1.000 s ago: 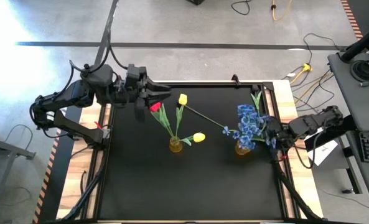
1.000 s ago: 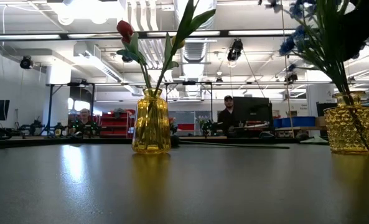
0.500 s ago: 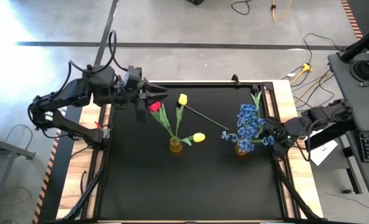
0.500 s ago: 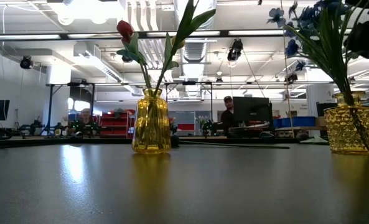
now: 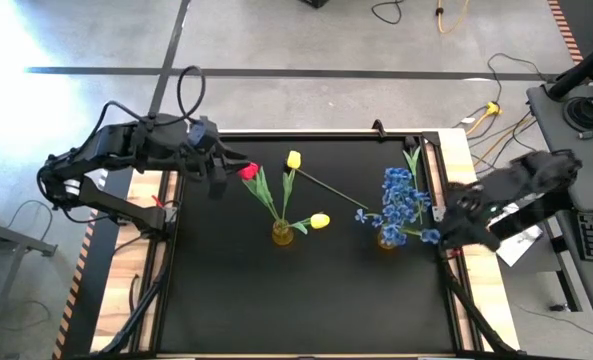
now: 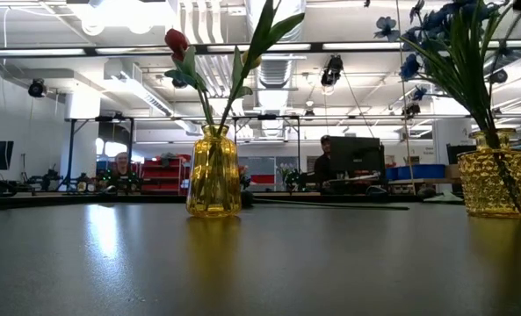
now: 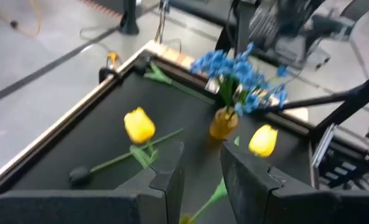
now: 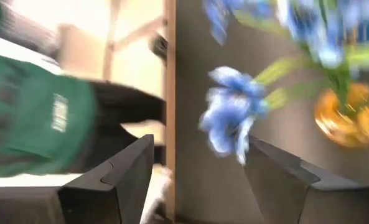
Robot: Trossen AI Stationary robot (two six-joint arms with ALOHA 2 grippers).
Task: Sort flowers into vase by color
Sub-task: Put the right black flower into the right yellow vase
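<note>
A yellow glass vase [image 5: 282,234] [image 6: 213,171] at mid-table holds a red tulip [image 5: 248,171] [image 6: 177,41] and two yellow tulips [image 5: 319,221] by their stems. A black-headed flower [image 5: 293,159] [image 7: 139,124] lies flat on the black table behind it. A second yellow vase [image 5: 387,240] [image 6: 497,184] on the right holds blue flowers [image 5: 398,195] [image 8: 231,118]. My left gripper [image 5: 231,168] [image 7: 201,152] hovers just left of the red tulip's head, its fingers a narrow gap apart and holding nothing. My right gripper [image 5: 444,215] [image 8: 200,143] is wide open, raised just right of the blue flowers.
A loose green leafy stem [image 5: 412,158] lies near the table's far right corner. A raised rim [image 5: 306,135] frames the black top, with wooden strips [image 5: 466,150] outside it. People sit in the room beyond [image 6: 324,158]. The table's near half is bare.
My left gripper has drawn back from above the red tulip toward the table's left edge and tipped downward. My right gripper has risen, rolled and pulled away from the blue flowers toward the right edge. The blue blossoms have swung higher and spread out.
</note>
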